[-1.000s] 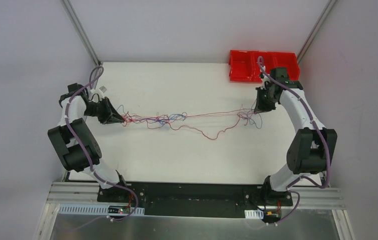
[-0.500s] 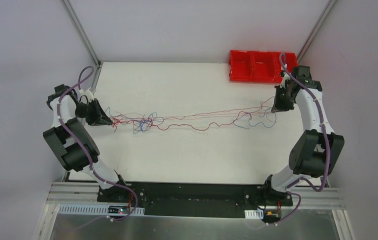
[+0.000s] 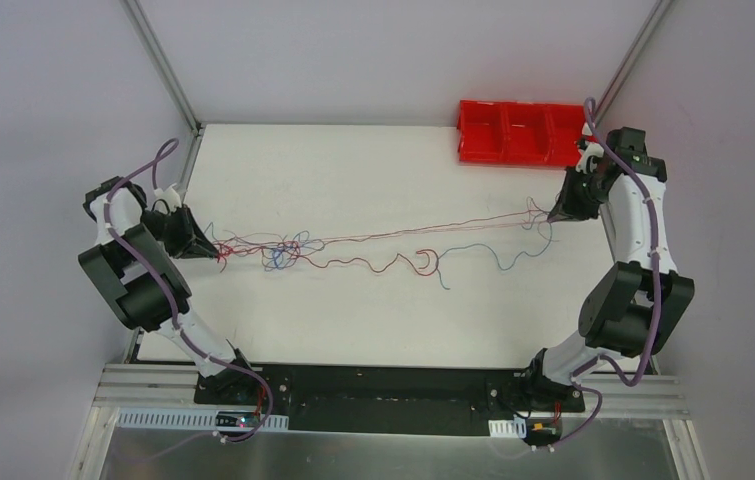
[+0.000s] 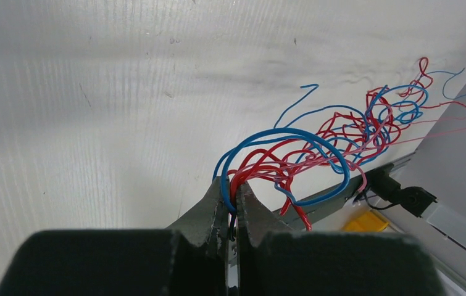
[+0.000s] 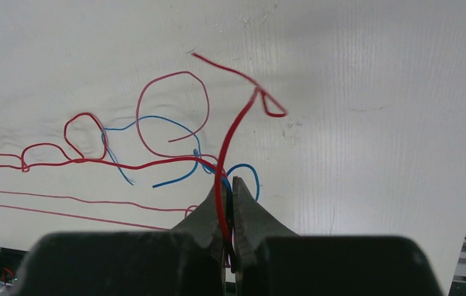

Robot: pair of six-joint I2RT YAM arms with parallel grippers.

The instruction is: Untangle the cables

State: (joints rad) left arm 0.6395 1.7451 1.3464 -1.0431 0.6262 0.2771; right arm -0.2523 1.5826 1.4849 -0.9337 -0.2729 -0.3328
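The cables (image 3: 288, 250) are thin red and blue wires strung across the white table between my two grippers, with the knot bunched near the left end. My left gripper (image 3: 215, 253) is shut on a bundle of red and blue cables (image 4: 292, 151) at the table's left side. My right gripper (image 3: 553, 216) is shut on red and blue cable ends (image 5: 218, 166) at the far right. Two straight red strands (image 3: 403, 230) run taut between them. A wavy red cable (image 3: 383, 262) and a loose blue cable (image 3: 493, 255) sag onto the table.
A red bin (image 3: 518, 132) with compartments stands at the back right, close behind the right arm. The table's left edge and rail (image 3: 185, 160) lie beside the left gripper. Grey walls enclose both sides.
Both grippers have moved outward, left one left and right one right and back. The cables have stretched out, the tangle has slid left, and a blue cable has dropped loose.
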